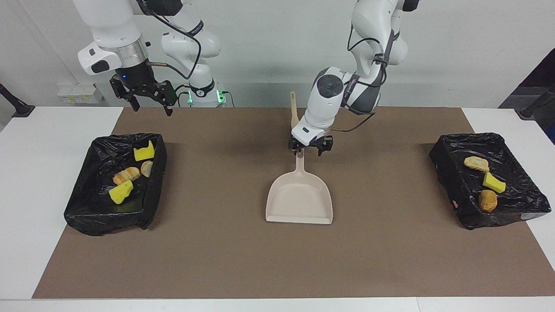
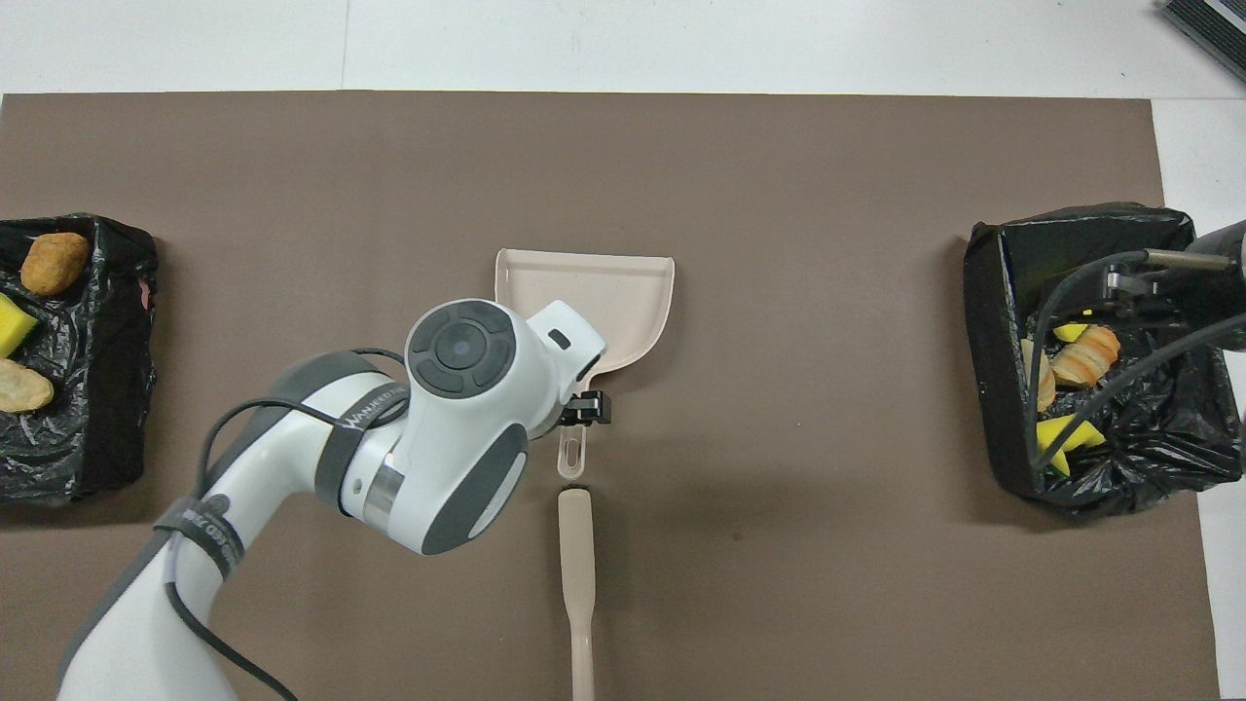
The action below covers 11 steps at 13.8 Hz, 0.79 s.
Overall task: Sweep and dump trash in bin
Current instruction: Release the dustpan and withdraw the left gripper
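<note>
My arms are white with grey joints and black cables, ending in a black left gripper (image 1: 311,150) and a black right gripper (image 1: 148,99). A pale beige dustpan (image 1: 300,197) lies on a plain brown mat (image 1: 381,242) over a white table (image 1: 39,173). Toward my right arm's end from the dustpan, a black-bagged bin (image 1: 82,208) holds yellow sponge chunks (image 1: 121,191) and an orange-and-tan striped bread piece (image 1: 126,174). Toward my left arm's end from it, another black bin (image 1: 511,212) holds a tan piece (image 1: 476,163), a yellow chunk (image 1: 494,182) and a brown-orange piece (image 1: 488,200).

bare mat (image 1: 390,242) between bins; dustpan (image 1: 299,197) lies mid-table
</note>
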Available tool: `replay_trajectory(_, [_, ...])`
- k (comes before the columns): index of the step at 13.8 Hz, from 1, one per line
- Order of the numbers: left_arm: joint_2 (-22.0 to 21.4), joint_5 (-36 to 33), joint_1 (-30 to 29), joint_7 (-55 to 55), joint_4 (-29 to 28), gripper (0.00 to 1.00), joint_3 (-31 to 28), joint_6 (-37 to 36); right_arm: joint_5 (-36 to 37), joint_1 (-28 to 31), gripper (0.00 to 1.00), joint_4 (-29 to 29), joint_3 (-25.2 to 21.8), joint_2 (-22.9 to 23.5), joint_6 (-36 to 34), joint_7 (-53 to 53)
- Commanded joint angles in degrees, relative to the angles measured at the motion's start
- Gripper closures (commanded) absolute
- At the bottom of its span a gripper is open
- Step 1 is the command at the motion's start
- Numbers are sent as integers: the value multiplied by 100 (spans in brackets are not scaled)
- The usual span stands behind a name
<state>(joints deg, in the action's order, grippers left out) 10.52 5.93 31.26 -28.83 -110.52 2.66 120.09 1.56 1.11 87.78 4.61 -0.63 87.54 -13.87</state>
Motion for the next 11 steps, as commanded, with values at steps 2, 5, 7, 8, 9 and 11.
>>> replay_trajectory(2, [-435, -267, -611, 148, 170, 0, 33, -494, -86, 38, 0, -77, -13, 37, 9, 69])
replay_trajectory(5, [-813, -276, -1278, 1138, 232, 0, 24, -1169, -86, 56, 0, -50, -13, 20, 9, 95])
replay_trajectory(7, [-1024, -285, -1752, 1799, 241, 0, 24, -1548, -77, 47, 0, -50, 13, 19, 26, 69])
replay_trajectory(8, [-1112, -346, -1955, 1976, 302, 0, 24, -1680, -86, 38, 0, -42, 13, 19, 27, 69])
replay_trajectory(9, [-1148, -460, -2157, 2178, 407, 0, 24, -1865, -86, 47, 0, -41, 13, 19, 18, 86])
replay_trajectory(11, [-1157, -619, -2351, 2434, 793, 0, 24, -2313, -86, 38, 0, -33, 4, 11, 26, 69])
